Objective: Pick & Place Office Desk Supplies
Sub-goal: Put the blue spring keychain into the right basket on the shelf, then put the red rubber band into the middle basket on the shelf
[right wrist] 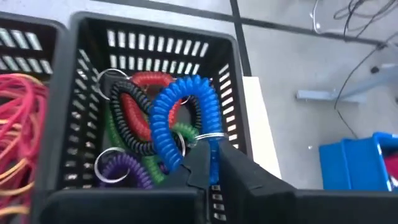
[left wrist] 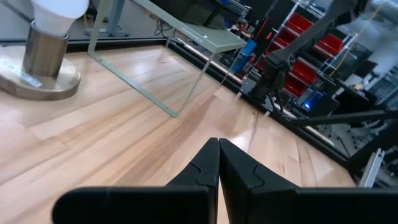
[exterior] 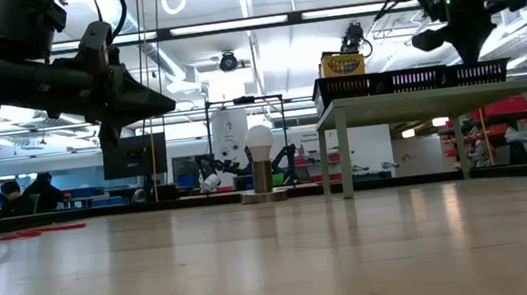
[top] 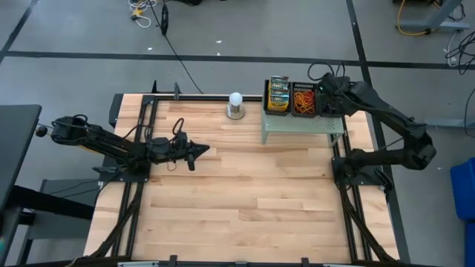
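Blue coil [right wrist: 177,118] pinched by right pincer [right wrist: 208,163] above basket [right wrist: 230,93].

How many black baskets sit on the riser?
3 baskets in a row: one holding crayon boxes, the middle one rubber bands, the third coiled bands, under the right gripper.

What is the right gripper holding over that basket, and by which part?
The right gripper is shut on the blue coil keychain, pinching the coil's lower end beside its metal ring, above the black mesh basket.
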